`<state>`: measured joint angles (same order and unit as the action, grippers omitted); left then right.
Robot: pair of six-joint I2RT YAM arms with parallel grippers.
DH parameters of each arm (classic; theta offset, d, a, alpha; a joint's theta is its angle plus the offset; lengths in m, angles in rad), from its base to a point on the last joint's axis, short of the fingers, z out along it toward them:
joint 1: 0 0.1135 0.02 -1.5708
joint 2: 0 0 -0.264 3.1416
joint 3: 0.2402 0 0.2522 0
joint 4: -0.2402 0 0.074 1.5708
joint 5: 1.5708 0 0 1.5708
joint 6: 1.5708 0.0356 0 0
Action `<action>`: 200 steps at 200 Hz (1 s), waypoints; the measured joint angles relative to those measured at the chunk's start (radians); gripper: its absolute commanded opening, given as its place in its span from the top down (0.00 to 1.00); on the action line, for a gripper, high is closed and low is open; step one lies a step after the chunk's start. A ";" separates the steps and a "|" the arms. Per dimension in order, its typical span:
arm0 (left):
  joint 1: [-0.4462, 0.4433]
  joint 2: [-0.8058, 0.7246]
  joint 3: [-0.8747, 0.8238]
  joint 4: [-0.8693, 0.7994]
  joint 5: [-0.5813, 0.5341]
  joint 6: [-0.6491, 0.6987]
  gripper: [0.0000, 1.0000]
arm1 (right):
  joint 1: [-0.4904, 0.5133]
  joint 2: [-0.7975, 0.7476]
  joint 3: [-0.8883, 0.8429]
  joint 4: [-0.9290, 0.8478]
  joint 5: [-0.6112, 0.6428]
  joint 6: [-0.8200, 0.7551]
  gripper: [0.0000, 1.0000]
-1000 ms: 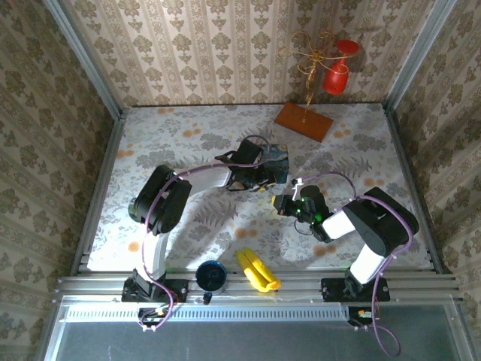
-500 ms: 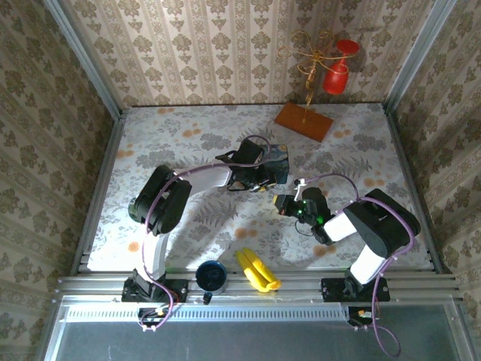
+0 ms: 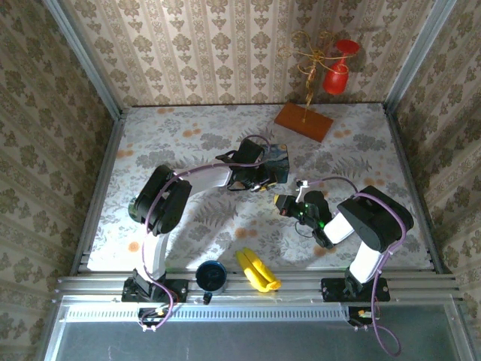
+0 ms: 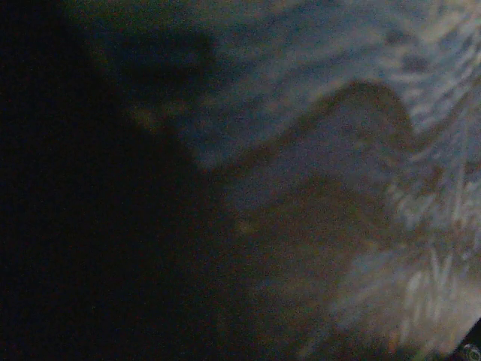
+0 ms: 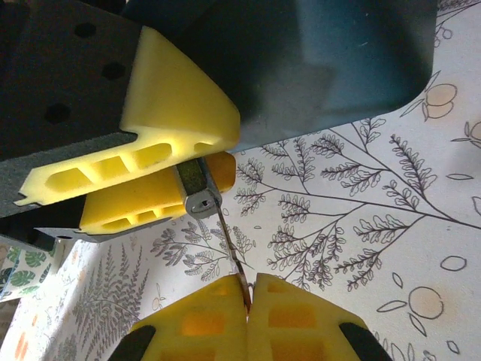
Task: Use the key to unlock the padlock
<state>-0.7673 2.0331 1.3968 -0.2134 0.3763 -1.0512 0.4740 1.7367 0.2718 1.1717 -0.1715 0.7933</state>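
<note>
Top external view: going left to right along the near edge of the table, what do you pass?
left arm base → dark blue cup → yellow bananas → right arm base

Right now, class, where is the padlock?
In the right wrist view the padlock sits left of centre, pinched by the left gripper, just above the key that the right gripper holds.
</note>
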 measured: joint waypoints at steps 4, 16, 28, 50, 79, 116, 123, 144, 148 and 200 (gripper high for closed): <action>-0.001 0.000 0.000 0.001 0.001 -0.002 1.00 | 0.000 0.000 -0.001 0.001 0.002 0.000 1.00; -0.003 0.000 0.000 0.005 0.001 -0.005 1.00 | 0.000 0.000 -0.005 0.007 0.005 0.000 1.00; -0.003 0.000 0.000 0.007 0.001 -0.011 1.00 | 0.000 0.000 -0.005 0.008 0.008 0.000 1.00; -0.003 0.000 0.000 0.012 0.001 -0.018 1.00 | 0.000 0.000 -0.006 0.010 0.011 0.000 1.00; -0.003 0.000 0.000 0.020 0.003 -0.031 1.00 | 0.000 0.000 -0.011 0.022 0.016 0.000 1.00; -0.003 0.000 0.000 0.037 0.013 -0.054 1.00 | -0.003 -0.001 -0.019 0.040 0.028 0.000 1.00; -0.003 0.000 -0.001 0.040 0.014 -0.057 1.00 | -0.003 -0.002 -0.020 0.042 0.030 0.000 1.00; -0.003 0.000 -0.002 0.050 0.021 -0.068 1.00 | -0.004 -0.012 -0.026 0.044 0.034 0.000 1.00; -0.003 0.000 -0.002 0.051 0.023 -0.070 1.00 | -0.004 -0.014 -0.028 0.044 0.034 0.000 1.00; -0.003 0.000 -0.006 0.074 0.050 -0.084 1.00 | -0.006 -0.058 -0.050 0.040 0.045 -0.001 1.00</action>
<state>-0.7704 2.0331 1.3903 -0.1390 0.4267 -1.1351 0.4675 1.6783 0.2218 1.2118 -0.1268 0.7925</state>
